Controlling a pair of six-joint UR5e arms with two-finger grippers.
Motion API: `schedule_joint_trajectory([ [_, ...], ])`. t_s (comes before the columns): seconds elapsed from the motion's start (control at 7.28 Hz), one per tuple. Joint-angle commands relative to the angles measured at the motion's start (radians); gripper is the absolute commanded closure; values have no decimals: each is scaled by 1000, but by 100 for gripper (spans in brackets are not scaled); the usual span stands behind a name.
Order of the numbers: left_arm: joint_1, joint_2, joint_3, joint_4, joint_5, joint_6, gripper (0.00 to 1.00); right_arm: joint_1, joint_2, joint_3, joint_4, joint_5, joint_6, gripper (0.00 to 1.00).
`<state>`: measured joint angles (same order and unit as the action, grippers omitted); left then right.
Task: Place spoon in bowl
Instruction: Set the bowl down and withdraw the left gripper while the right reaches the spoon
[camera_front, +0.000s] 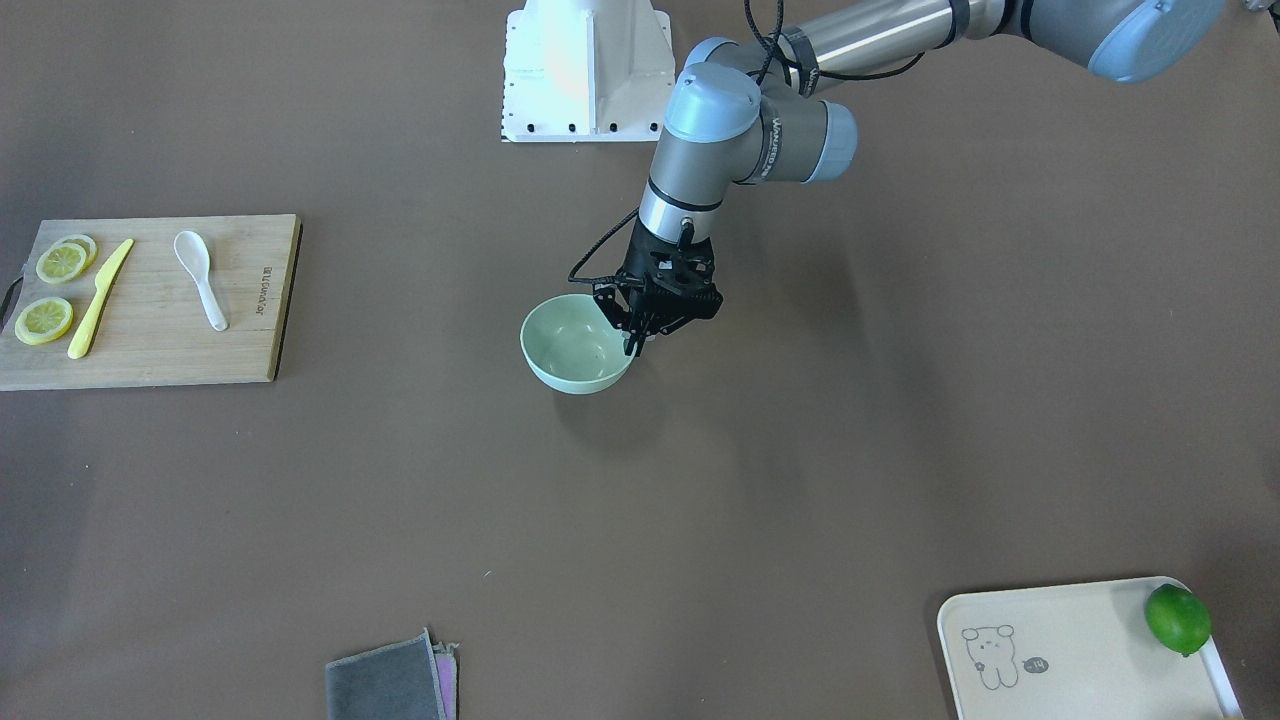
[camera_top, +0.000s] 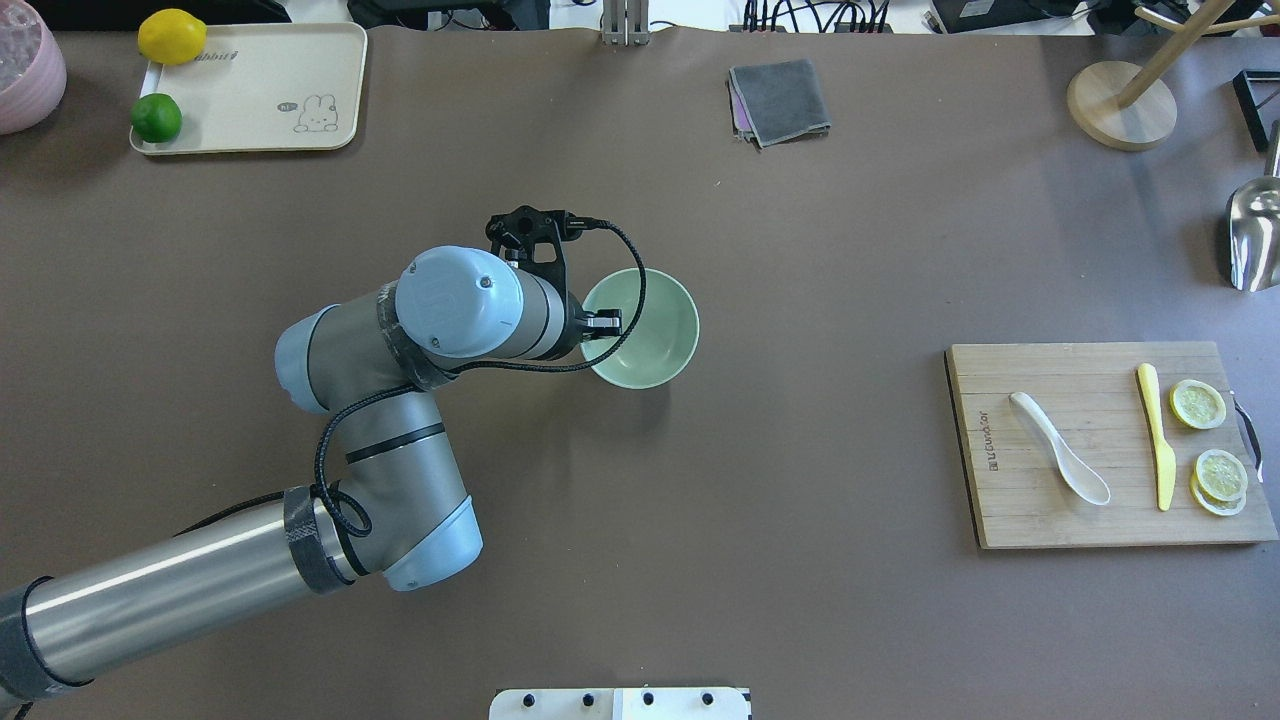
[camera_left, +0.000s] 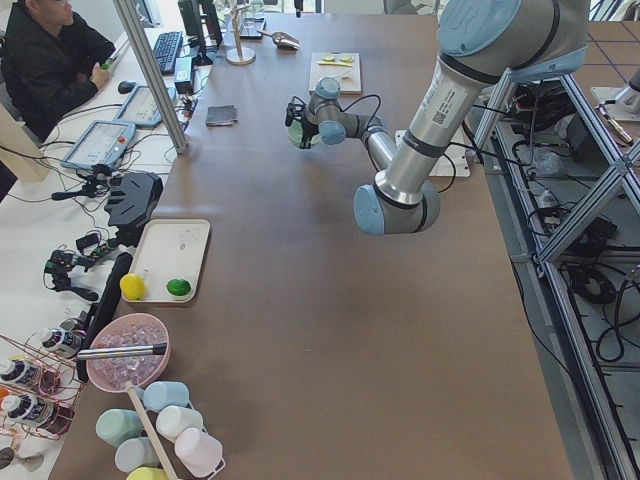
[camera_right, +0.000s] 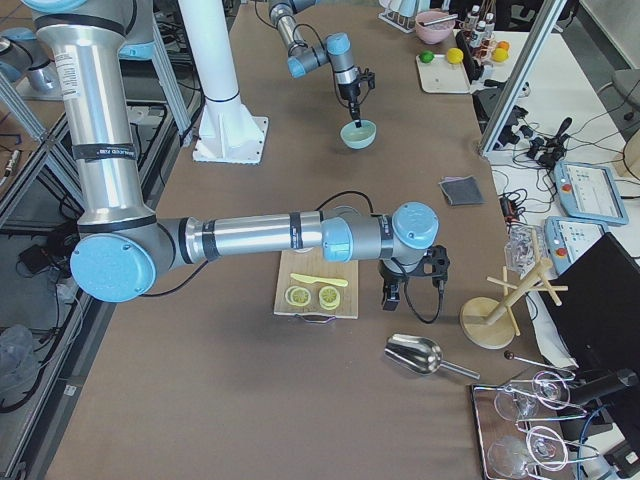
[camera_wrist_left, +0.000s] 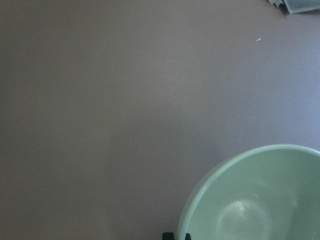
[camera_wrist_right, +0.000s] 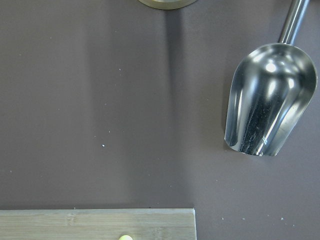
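A yellow knife (camera_front: 100, 298) and lemon slices (camera_front: 44, 320) lie on a wooden board (camera_front: 150, 350), a lime (camera_front: 1178, 619) on a tray (camera_front: 1100, 620).

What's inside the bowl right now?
Nothing shows inside the bowl: bare green bottom. The left tool grips its rim and hides a sliver of the inside wall. The spoon lies on the cutting board.

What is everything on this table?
bowl: one, mint green, mid-table
cutting board: one, wooden, robot's right
spoon: one, white, on the cutting board
knife: one, yellow, beside the spoon
lemon slices: three, yellow, board's end
tray: one, cream, far left corner
lime: one, green, on tray
lemon: one, yellow, on tray
cloth: one, grey, far edge
scoop: one, silver, beyond the board
left gripper: one, black, seemingly pinching bowl's rim
right gripper: one, black, near the scoop; open or shut unclear
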<state>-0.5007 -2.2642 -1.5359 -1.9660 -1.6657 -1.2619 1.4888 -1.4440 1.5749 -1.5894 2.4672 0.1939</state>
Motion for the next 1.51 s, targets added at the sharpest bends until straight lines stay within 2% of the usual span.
schedule_joint_trajectory([
  [0.0, -1, 21, -16, 39, 0, 27, 100, -8, -1, 10, 2, -4, 1, 0],
  [0.27, 1, 43, -32, 39, 1, 87, 98, -13, 1, 11, 2, -4, -7, 0],
  [0.41, 1, 41, -32, 38, 6, 85, 4, -15, 1, 11, 2, -2, -5, 0],
  [0.69, -10, 45, -113, 41, -2, 87, 3, -21, 11, 49, 2, 2, 2, 0],
  [0.82, -48, 69, -174, 68, -17, 90, 3, -54, -13, 141, 0, -5, 4, 0],
  [0.96, -108, 71, -240, 160, -90, 126, 3, -114, -60, 230, 0, -11, 18, 0],
  [1.1, -160, 75, -300, 230, -136, 187, 3, -224, -59, 299, 2, -61, 144, 0],
  [1.24, -179, 107, -334, 237, -150, 225, 3, -345, -56, 366, 2, -156, 206, 0],
  [1.37, -190, 110, -340, 237, -152, 225, 2, -416, -67, 370, 52, -174, 206, 0],
])
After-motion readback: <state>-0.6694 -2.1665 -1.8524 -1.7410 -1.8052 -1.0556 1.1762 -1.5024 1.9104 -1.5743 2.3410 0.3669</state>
